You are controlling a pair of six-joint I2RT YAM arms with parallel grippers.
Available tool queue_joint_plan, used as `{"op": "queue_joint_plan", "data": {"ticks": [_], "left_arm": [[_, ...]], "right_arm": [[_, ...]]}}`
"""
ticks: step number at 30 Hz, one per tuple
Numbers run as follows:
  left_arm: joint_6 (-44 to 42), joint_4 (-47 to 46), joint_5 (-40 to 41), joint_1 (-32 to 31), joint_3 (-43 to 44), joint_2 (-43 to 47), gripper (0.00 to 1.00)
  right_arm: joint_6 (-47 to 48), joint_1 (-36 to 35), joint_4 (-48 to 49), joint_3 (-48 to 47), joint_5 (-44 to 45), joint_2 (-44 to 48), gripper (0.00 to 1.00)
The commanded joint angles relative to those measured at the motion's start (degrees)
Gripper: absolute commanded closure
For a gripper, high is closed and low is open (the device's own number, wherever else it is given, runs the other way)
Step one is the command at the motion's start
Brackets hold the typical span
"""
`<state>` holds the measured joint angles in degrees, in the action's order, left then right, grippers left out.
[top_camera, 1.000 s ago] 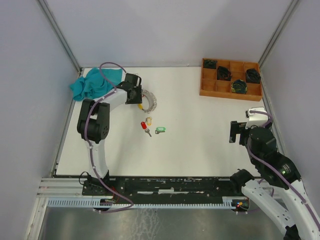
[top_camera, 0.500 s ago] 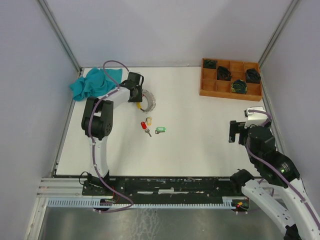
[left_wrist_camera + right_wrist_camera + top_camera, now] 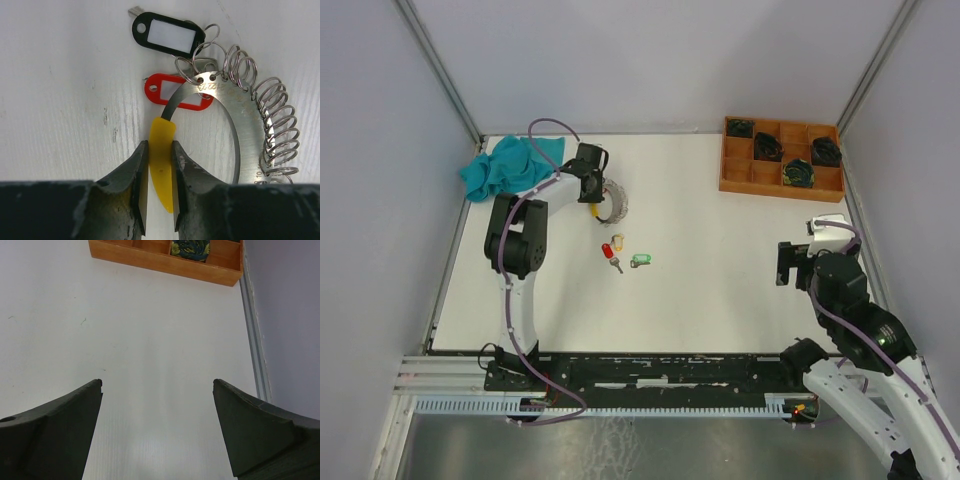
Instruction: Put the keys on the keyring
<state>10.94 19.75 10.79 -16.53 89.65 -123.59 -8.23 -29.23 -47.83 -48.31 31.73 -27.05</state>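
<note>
Keyring point(image 3: 232, 105) yellow tag point(image 3: 162, 137) is pinched between left gripper point(image 3: 159, 150) fingers, ring just beyond fingertips; squeeze firm, lift straight; right gripper point(image 3: 157, 385) fingers wide, empty.

Silvery coiled keyring point(image 3: 235, 115) flat on table, yellow tag point(image 3: 161, 170) pinched in left pincer point(image 3: 159, 146), red key point(image 3: 610, 248), green key point(image 3: 640, 260), pale key point(image 3: 617, 238) loose near pincer.

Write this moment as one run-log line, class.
left jaws: shut on yellow tag of keyring | right jaws: open, empty | keys: loose on table
</note>
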Motion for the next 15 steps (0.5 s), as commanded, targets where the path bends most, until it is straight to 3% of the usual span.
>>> {"op": "queue_joint_plan", "data": {"ticks": [1, 15], "left_arm": [[-5.04, -2.09, 3.39, -0.30, 1.72, 3.43, 0.97], [-18.23, -7.78, 13.92, -3.18, -2.78, 13.63, 0.97]], "right_arm": [[0.59, 0.02, 3.77, 1.52, 0.45, 1.83, 0.00], [1.50, -0.02, 5.52, 2.61, -2.14, 2.11, 0.00]]}}
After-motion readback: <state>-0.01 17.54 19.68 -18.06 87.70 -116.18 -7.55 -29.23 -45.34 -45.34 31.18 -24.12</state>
